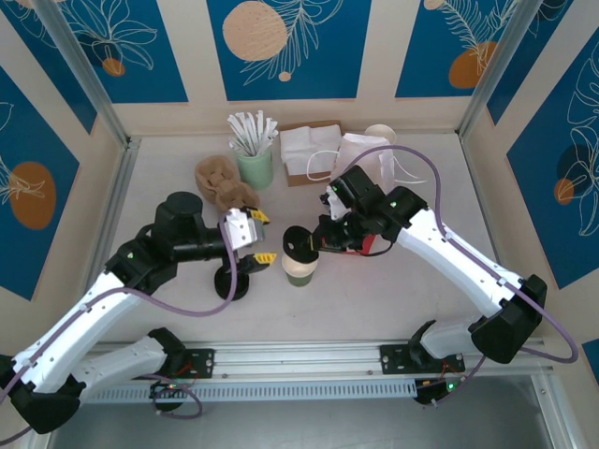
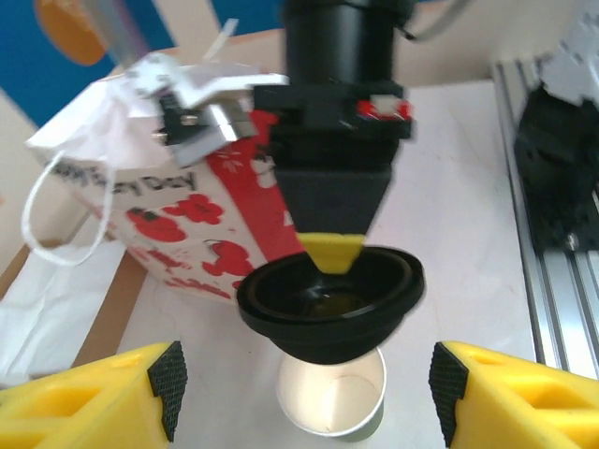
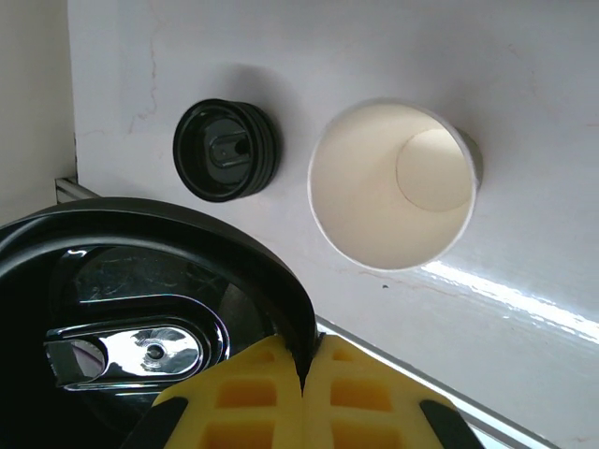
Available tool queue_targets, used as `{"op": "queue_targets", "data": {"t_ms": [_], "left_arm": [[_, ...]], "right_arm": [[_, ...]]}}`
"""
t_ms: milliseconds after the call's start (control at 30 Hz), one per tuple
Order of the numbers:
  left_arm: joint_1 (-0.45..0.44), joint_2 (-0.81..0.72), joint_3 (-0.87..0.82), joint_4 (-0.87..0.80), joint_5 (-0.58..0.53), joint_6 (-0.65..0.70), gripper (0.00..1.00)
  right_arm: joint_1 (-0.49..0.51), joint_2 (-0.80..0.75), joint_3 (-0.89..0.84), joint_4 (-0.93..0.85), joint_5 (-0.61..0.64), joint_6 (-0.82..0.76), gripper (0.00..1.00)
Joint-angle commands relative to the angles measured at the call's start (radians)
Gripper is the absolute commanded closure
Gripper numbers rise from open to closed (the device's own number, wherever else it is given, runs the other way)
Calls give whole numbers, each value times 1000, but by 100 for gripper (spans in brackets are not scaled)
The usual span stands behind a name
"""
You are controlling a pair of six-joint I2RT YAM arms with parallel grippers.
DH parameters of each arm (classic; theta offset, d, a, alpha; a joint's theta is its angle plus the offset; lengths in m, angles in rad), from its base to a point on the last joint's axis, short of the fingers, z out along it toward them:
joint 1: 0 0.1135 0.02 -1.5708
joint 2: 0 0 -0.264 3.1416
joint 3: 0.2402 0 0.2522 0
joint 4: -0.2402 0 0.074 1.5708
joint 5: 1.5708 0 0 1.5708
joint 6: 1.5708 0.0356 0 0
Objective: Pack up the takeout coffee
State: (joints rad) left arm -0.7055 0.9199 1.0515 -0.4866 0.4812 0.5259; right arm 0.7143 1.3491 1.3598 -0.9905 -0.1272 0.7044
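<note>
I take the takeout coffee cup (image 1: 299,270) as my landmark. It stands upright on the bench (image 1: 393,290), about midway between the two arms, and its mouth is uncovered: my right wrist camera looks straight down into a white interior. My right claw (image 1: 315,245) hangs just above the cup on its right side. Its yellow fingers (image 3: 262,393) are pressed together on the rim of the black lid (image 1: 299,240), pinching it at one edge. From my left wrist camera the lid sits tilted over the cup's mouth and is not seated on the rim; I cannot tell whether the two touch at the far side. My left claw (image 1: 262,238) hovers just left of the cup, spread wide with nothing between its yellow tips and facing the cup and lid. A low lid stack (image 1: 231,281) sits on the bench to the left of the cup, beneath that claw and apart from the cup. The red-and-white bag (image 2: 206,224) lies to the right of the cup, under my right arm. Beyond the cup, towards the back wall, I see a green holder of white stirrers (image 1: 254,159), a pile of white napkins (image 1: 304,148) and a white cup stack (image 1: 381,134).
</note>
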Motion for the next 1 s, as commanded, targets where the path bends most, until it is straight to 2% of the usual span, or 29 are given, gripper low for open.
{"op": "queue_targets", "data": {"t_ms": [0, 100, 433, 567, 867, 967], "left_arm": [[-17, 15, 9, 18, 141, 242, 30], [-27, 46, 12, 0, 162, 322, 33], [-56, 162, 79, -79, 116, 429, 34], [-66, 190, 96, -90, 67, 446, 42], [-75, 207, 113, -139, 24, 513, 46], [-81, 214, 128, -153, 11, 520, 52]], "right_arm": [[-11, -21, 30, -63, -60, -51, 100], [-22, -6, 33, -70, -82, -67, 100], [-22, 30, 47, -88, -125, -100, 100], [-22, 32, 42, -85, -129, -103, 100], [-22, 37, 38, -87, -138, -102, 100], [-23, 43, 36, -85, -144, -102, 100]]}}
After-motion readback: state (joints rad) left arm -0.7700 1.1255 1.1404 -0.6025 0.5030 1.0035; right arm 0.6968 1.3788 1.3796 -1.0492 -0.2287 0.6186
